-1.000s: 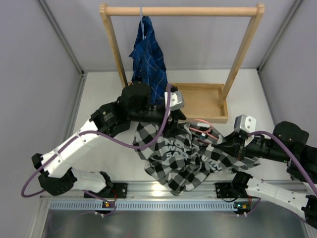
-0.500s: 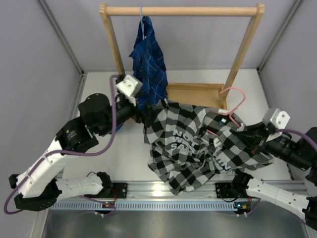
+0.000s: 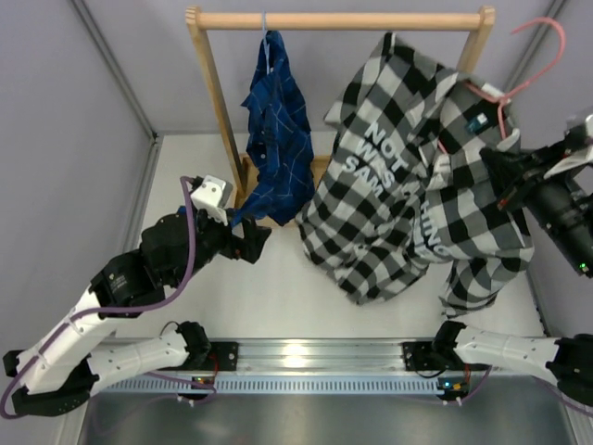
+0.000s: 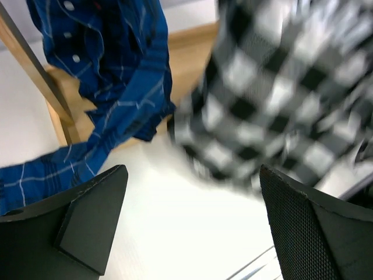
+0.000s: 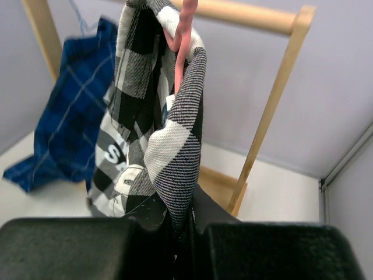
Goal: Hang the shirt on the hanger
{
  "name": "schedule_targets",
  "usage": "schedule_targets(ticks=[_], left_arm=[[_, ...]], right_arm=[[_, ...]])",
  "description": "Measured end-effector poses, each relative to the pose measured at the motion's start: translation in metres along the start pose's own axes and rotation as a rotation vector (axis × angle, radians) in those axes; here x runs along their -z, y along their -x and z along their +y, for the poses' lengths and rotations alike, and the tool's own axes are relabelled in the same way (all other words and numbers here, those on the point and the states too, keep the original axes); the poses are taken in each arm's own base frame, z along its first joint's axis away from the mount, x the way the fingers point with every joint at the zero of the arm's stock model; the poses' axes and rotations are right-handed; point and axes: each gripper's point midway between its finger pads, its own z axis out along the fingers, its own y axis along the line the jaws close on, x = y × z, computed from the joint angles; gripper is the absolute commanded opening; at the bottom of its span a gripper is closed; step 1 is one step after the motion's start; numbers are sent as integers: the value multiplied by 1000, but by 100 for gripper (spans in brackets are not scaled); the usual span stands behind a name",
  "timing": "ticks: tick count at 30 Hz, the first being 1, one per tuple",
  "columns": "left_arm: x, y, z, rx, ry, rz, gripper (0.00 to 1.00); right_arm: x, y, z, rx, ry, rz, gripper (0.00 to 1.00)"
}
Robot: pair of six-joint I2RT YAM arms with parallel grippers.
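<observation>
Black fingers (image 5: 70,248) of the right gripper (image 5: 175,233) are clenched on a fold of the black-and-white buffalo-check shirt with pale printed lettering (image 3: 408,185). The cloth runs straight down into the pinch. Whether wire is caught in there too cannot be told. Out of the shirt's top rises the thin pink wire hanger (image 3: 533,79). Its neck, hook and parts of its shoulder wire show, and the rest is hidden in the fabric. The hook stands in the air beyond the right post of the light wooden clothes rack (image 3: 343,19), apart from the rail. The shirt hangs raised over the far right part of the white tabletop (image 3: 278,297), in front of the rack's right half, lettering facing up toward the top camera. Whether its lowest hem touches the tabletop cannot be told.

The 2 fingers (image 4: 87,221) of the left gripper (image 3: 252,239) are spread wide with nothing between them. That gripper sits well above the tabletop near the rack's left post. Just beside it hangs the hem of a dark blue shirt with thin white grid lines (image 3: 273,130), suspended from the rail's left part by a pale hook. The checked cloth is a blur in the left wrist view, beyond the open fingers.
</observation>
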Motion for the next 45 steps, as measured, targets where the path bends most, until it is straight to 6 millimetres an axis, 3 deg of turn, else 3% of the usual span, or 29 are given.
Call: schedule_targets(ticks=[5, 8, 10, 12, 15, 20, 23, 25, 28, 33, 38, 41, 45], left_arm=[[14, -22, 9, -25, -6, 52, 98], [21, -36, 20, -30, 16, 49, 98], [22, -52, 31, -33, 52, 57, 98], [18, -73, 37, -38, 77, 78, 98], [12, -109, 45, -68, 103, 155, 98], [12, -104, 50, -35, 121, 127, 98], [13, -97, 60, 4, 154, 100, 98], [9, -94, 71, 34, 198, 92, 98], [3, -92, 93, 91, 266, 86, 98], [4, -92, 130, 177, 377, 59, 98], [13, -84, 139, 192, 419, 2, 98], [16, -81, 138, 191, 412, -15, 98], [15, -81, 138, 191, 411, -17, 98]], right_arm=[[-16, 52, -9, -55, -78, -91, 0], [-19, 62, -6, -82, -72, -136, 0], [-20, 54, 0, -98, -50, -156, 0], [-24, 27, 11, -105, -19, -154, 0], [-36, -35, 29, -82, 4, -79, 0], [-72, -152, 64, -24, 4, 160, 0], [-95, -193, 72, -29, -7, 280, 0], [-109, -205, 71, -56, -27, 322, 0], [-127, -191, 67, -100, -48, 317, 0], [-155, -118, 55, -202, -86, 164, 0], [-172, -53, 40, -292, -129, 16, 0], [-185, -40, 35, -320, -148, -13, 0], [-204, -51, 40, -352, -158, 14, 0]])
